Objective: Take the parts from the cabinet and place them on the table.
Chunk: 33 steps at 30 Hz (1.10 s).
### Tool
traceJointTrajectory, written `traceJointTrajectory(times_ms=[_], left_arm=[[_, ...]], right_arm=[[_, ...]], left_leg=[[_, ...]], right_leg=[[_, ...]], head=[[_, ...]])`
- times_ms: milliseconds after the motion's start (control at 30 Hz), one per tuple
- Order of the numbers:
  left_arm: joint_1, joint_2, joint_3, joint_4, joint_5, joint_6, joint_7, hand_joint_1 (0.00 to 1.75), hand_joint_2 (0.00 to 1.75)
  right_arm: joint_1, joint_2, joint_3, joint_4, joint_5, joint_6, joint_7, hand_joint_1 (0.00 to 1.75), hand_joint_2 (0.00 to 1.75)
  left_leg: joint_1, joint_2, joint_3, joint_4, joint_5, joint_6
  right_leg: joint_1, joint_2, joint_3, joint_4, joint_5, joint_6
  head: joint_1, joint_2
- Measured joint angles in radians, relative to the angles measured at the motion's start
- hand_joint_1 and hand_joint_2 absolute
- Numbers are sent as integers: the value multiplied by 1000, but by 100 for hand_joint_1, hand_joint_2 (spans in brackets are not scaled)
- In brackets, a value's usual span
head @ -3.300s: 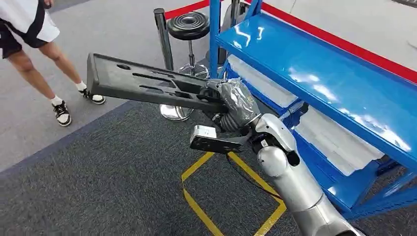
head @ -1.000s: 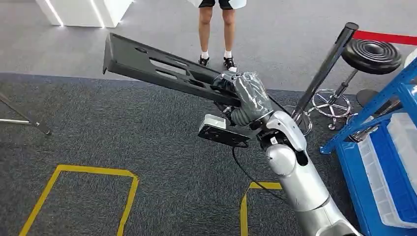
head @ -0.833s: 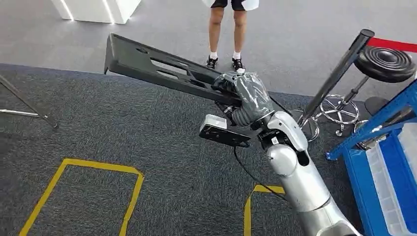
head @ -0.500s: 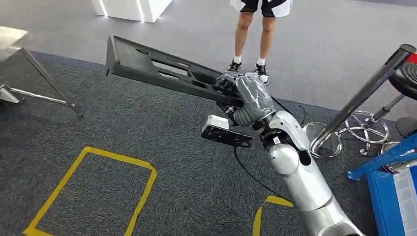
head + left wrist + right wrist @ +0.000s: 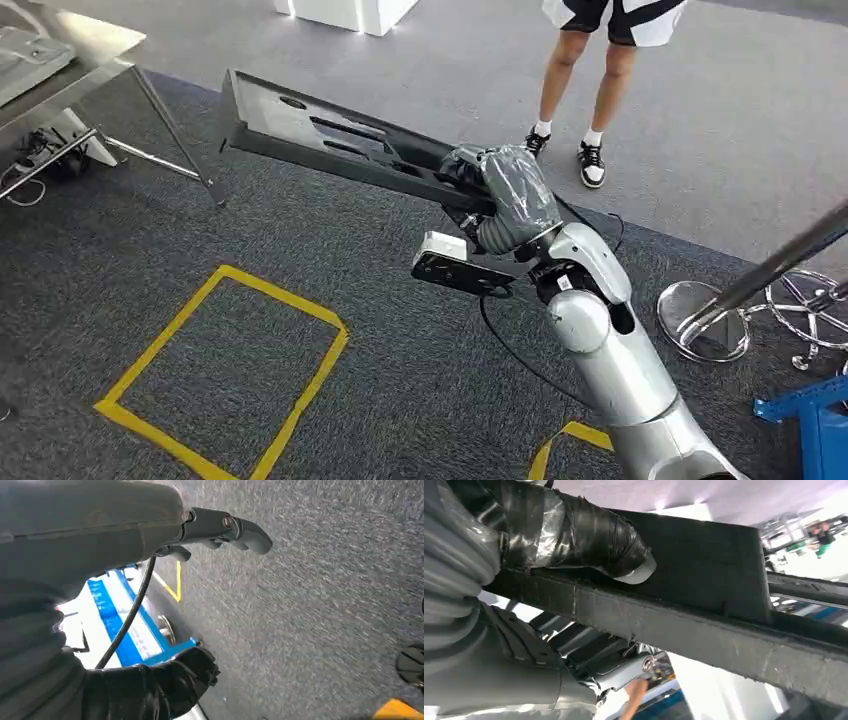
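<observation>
Person (image 5: 600, 60) cut off above shorts; table (image 5: 60, 60) cropped by frame corner.

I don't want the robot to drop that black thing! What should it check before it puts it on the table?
1. Right hand grips the black tray: ok.
2. Tray level: not ok, it tilts.
3. Table in sight: ok, its corner shows at far left.
4. Table within reach: not ok, floor lies between.
5. Person out of the way: ok, standing off to the side.
6. Left hand free to help: ok, holds nothing.
</observation>
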Motion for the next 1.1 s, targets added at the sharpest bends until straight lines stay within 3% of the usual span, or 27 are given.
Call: traceJointTrajectory(times_ms=[100,133,167,200,267,300,333,367,400,433,467,500,600,633,667,700,767,800,833,867,933,967,1000,1033,1100], left_arm=[[3,0,0,-5,0,0,-1,0,175],[4,-1,0,-8,0,0,-1,0,175],[4,-5,0,-9,0,-1,-1,0,175],[3,-5,0,-10,0,-1,-1,0,175],[-2,-6,0,-14,0,-1,-1,0,175],[-3,-7,0,-15,0,-2,-2,0,175],[-2,-9,0,-15,0,-3,-2,0,175],[0,-11,0,-16,0,-4,-2,0,175],[0,-15,0,-18,0,-4,-2,0,175],[1,-16,0,-19,0,-4,-2,0,175],[2,-17,0,-20,0,-5,-2,0,175],[-5,-17,0,-23,0,-5,-2,0,175],[0,-21,0,-28,0,-11,-2,0,175],[1,-21,0,-32,0,-11,-2,0,175],[1,-23,0,-34,0,-13,-2,0,175],[0,-23,0,-34,0,-13,-2,0,175],[-2,-24,0,-35,0,-13,-2,0,175],[-2,-24,0,-35,0,-15,-3,0,175],[-1,-25,0,-35,0,-16,-3,0,175],[0,-25,0,-35,0,-16,-3,0,175],[3,-26,0,-36,0,-16,-3,0,175],[4,-25,0,-39,0,-17,-2,0,175],[4,-25,1,-40,0,-17,-2,0,175],[1,-26,1,-43,0,-18,-2,0,175],[0,-26,1,-47,0,-18,-3,0,175]], right_arm=[[0,1,-1,0,0,0,0,175,175],[0,3,-2,-3,0,0,0,175,175],[0,0,-2,-2,0,0,0,175,175],[-4,0,-2,-2,0,0,-2,175,175],[-2,-4,-3,-1,0,0,-1,175,175],[1,-7,-3,1,0,1,-1,175,175],[3,-10,-3,3,0,1,0,175,175],[3,-10,-3,3,0,1,0,175,175],[3,-10,-3,3,0,1,0,175,175],[1,-10,-3,3,0,1,0,175,175],[2,-13,-3,3,0,1,0,175,175],[0,-17,-4,5,0,2,0,175,175],[-3,-18,-4,8,0,3,0,175,175],[-5,-16,-4,8,0,3,0,175,175],[-7,-16,-4,8,0,3,0,175,175],[-8,-16,-4,8,0,3,0,175,175],[-10,-16,-4,9,0,3,0,175,175],[-9,-16,-4,10,0,3,0,175,175],[-9,-16,-3,11,0,3,0,175,175],[-9,-16,-3,12,0,3,0,175,175],[-12,-16,-3,12,0,3,0,175,175],[-12,-16,-3,12,0,3,0,175,175],[-15,-18,-3,13,0,3,0,175,175],[-16,-18,-3,14,0,3,0,175,175],[-15,-18,-3,15,0,3,0,175,175]], left_leg=[[-5,-35,0,-4,-5,16],[12,-46,22,-26,3,25],[9,-56,33,-34,1,28],[10,-60,38,-34,1,38],[10,-83,42,-33,-5,46],[10,-98,43,-31,-9,45],[11,-115,47,-28,-14,43],[13,-128,52,-24,-20,38],[16,-142,59,-16,-30,33],[19,-155,64,-5,-42,27],[22,-165,59,4,-53,21],[17,-177,51,23,-60,13],[31,-208,40,8,-54,-6],[30,-207,38,10,-60,-9],[25,-147,35,32,-64,-14],[24,-105,7,83,-83,-18],[28,-78,-87,234,-135,-23],[28,-74,-131,294,-144,-24],[28,-73,-152,308,-128,-23],[28,-73,-148,277,-91,-20],[25,-61,-83,115,19,-5],[15,-25,-52,34,50,9],[-2,18,-41,36,31,18],[-11,14,-33,9,24,25],[-16,-9,-36,12,15,29]], right_leg=[[-3,-32,14,-7,-8,16],[-6,-24,17,-4,-17,24],[-7,35,14,24,-27,24],[-10,73,-19,87,-58,23],[-11,98,-110,240,-115,27],[-12,100,-151,295,-122,30],[-13,101,-169,299,-98,32],[-17,102,-162,258,-54,34],[-20,105,-135,183,5,36],[-25,124,-101,93,64,41],[-31,165,-86,62,63,44],[-30,189,-70,31,49,43],[-20,161,-68,30,36,25],[-28,150,-59,19,37,16],[-26,139,-46,10,34,10],[-24,126,-35,4,30,3],[-17,97,-20,1,19,-4],[-15,82,-13,1,11,-5],[-13,69,-4,1,4,-5],[-11,58,5,1,-4,-5],[-6,37,30,1,-22,-4],[-7,28,39,-2,-32,-3],[-2,18,39,-6,-36,2],[-4,13,38,-7,-39,9],[-6,-9,48,-15,-46,20]], head=[[0,0],[0,0],[2,0],[1,0],[2,0],[3,0],[3,0],[3,0],[3,0],[3,0],[3,0],[5,0],[7,0],[6,0],[6,0],[1,0],[2,0],[2,0],[2,0],[2,0],[2,0],[3,0],[3,0],[1,0],[3,0]])
